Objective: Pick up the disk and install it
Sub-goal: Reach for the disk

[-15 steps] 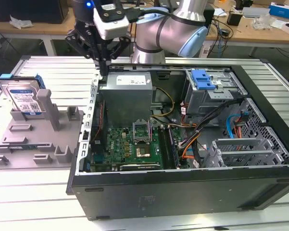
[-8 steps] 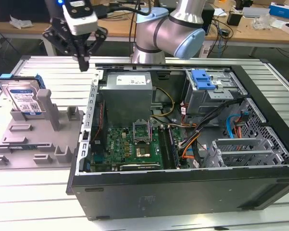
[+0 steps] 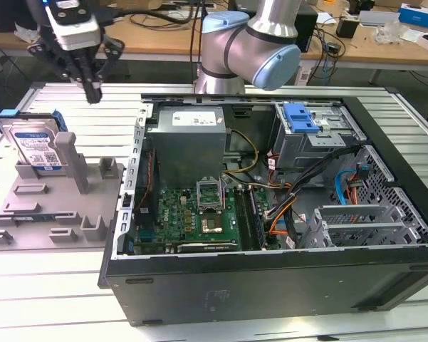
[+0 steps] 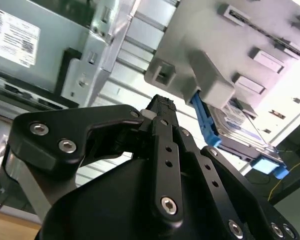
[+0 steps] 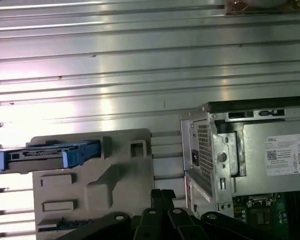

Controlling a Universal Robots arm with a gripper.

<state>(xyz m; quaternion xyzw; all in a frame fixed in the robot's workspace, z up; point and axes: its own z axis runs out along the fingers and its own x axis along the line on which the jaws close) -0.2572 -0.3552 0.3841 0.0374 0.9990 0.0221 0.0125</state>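
Note:
The disk point(image 3: 34, 144) is a silver drive with a white-and-blue label in a bright blue bracket. It stands on edge in a slot of the grey holder point(image 3: 53, 203) at the exterior view's left. My gripper point(image 3: 92, 92) hangs above the table behind the holder, off toward the computer case from the disk and higher than it. Its fingers are shut with nothing between them. In the second wrist view the closed fingertips point(image 4: 162, 104) point toward the holder, with the disk point(image 4: 238, 125) beyond. The first wrist view looks down on the disk's point(image 5: 50, 153) top edge and the gripper point(image 5: 162, 194).
An open computer case point(image 3: 270, 274) lies right of the holder, with a grey power supply point(image 3: 189, 139), a motherboard point(image 3: 199, 214), a drive cage with a blue latch point(image 3: 301, 117) and loose cables. The arm's base point(image 3: 246, 46) stands behind the case. The table point(image 5: 90, 75) is ribbed aluminium.

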